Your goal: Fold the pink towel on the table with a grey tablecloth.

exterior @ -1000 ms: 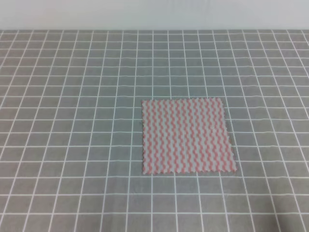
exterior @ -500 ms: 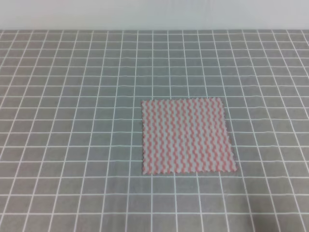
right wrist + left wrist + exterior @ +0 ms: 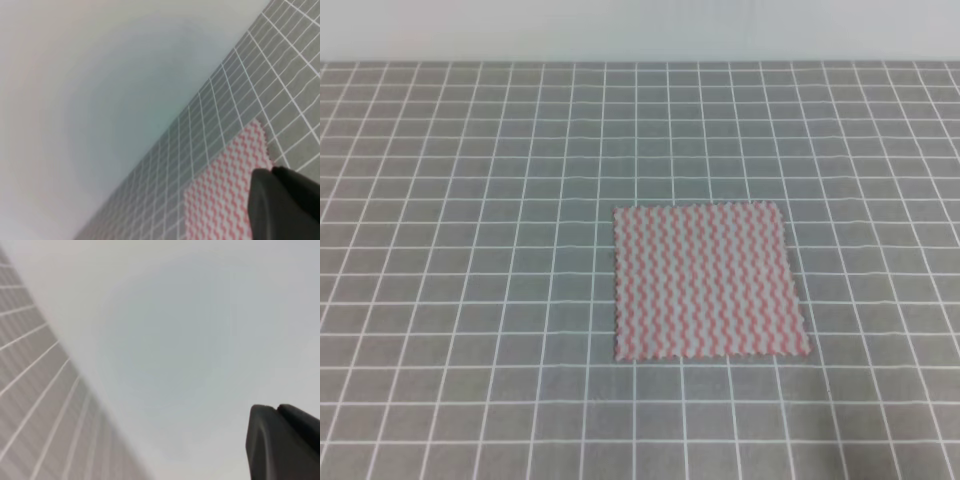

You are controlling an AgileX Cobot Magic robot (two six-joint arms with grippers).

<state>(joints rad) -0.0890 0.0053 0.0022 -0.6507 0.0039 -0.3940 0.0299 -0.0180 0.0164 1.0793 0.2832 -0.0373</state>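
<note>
Exterior high view: the pink towel (image 3: 708, 281) lies flat and unfolded on the table with a grey tablecloth (image 3: 470, 250), right of centre and nearer the front edge; no arm shows. Folding looks not yet begun; next, a gripper must descend to a towel edge.

Left wrist view: tilted up at the wall; left gripper (image 3: 283, 443) barely visible, state unclear.

Right wrist view: right gripper (image 3: 283, 204) raised above the towel, state unclear.

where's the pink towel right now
In the exterior high view the pink towel lies flat on the grey tablecloth, just right of centre, toward the near edge.
</note>
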